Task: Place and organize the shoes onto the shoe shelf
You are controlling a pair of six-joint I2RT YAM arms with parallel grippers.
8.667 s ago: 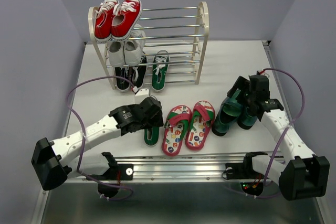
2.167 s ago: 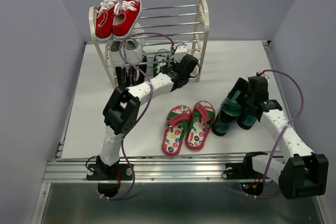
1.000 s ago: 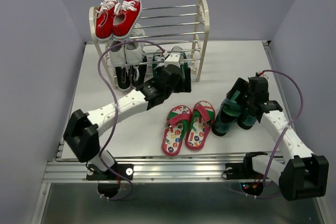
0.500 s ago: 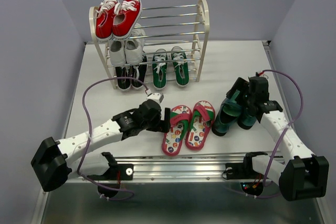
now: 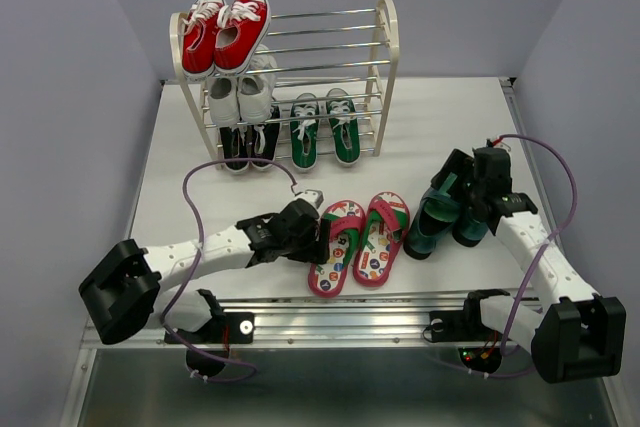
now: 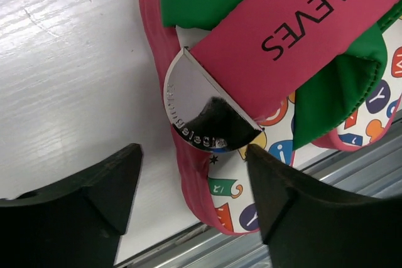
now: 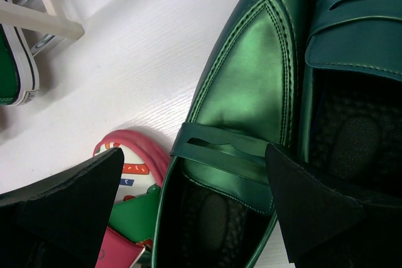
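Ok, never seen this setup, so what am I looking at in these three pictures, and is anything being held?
Two robot arms with two-finger grippers, bolted at the near edge of a table. The wide picture looks down from above and behind them; the close-ups come from a camera on each wrist. On it lie flip-flops and green heels; green sneakers sit low on the shoe shelf. The left gripper is open astride one flip-flop's edge, the right gripper open above a heel. Nothing is held.

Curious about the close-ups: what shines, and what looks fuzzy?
Left wrist view: the metal badge on the flip-flop mirrors something dark; the left end effector is a flat black shape. Right wrist view: the green heel carries a bright sheen; the right end effector is flat black. Top view: even light, faint shadows.
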